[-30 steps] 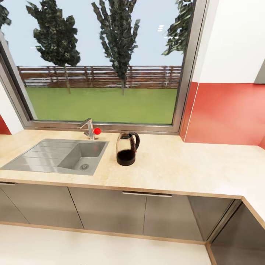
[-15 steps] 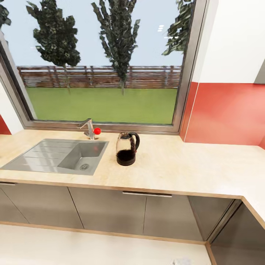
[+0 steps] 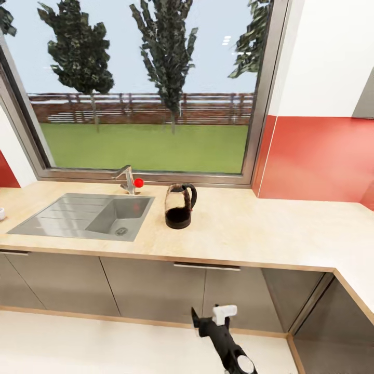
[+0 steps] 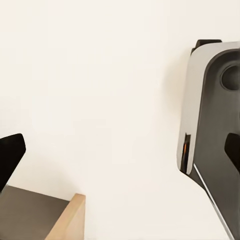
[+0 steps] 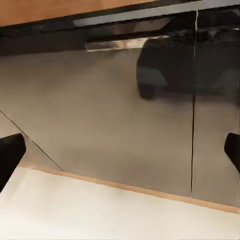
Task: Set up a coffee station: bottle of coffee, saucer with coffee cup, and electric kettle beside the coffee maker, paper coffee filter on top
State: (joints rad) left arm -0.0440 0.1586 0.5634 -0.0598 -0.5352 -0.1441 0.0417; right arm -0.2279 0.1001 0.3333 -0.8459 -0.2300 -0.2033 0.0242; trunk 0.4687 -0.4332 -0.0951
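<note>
**Reporter:** What stood on the surface?

**Onlooker:** The electric kettle sat upright at the centre of the frame on the kitchen countertop, just right of the steel sink and its tap, which carried a red knob. Behind it ran the big window. A small white object showed at the far left edge, too cropped to identify.

**Reporter:** And the arms?

**Onlooker:** The right gripper was at the lower centre of the frame, low before the dark cabinet fronts, well below the kettle. In the right wrist view its fingers sat at opposite edges of the frame, spread wide, holding nothing. The left fingers were likewise wide and empty, aimed at pale floor beside part of the robot's own body.

**Reporter:** How should the step be done?

**Onlooker:** I judged the kettle was the target. The arm needed to rise above the surface edge, approach level, and close on the black loop handle, which faced right, rather than the glass, so that it would not tip.

**Reporter:** Any brands or lettering?

**Onlooker:** None could be read.
</note>
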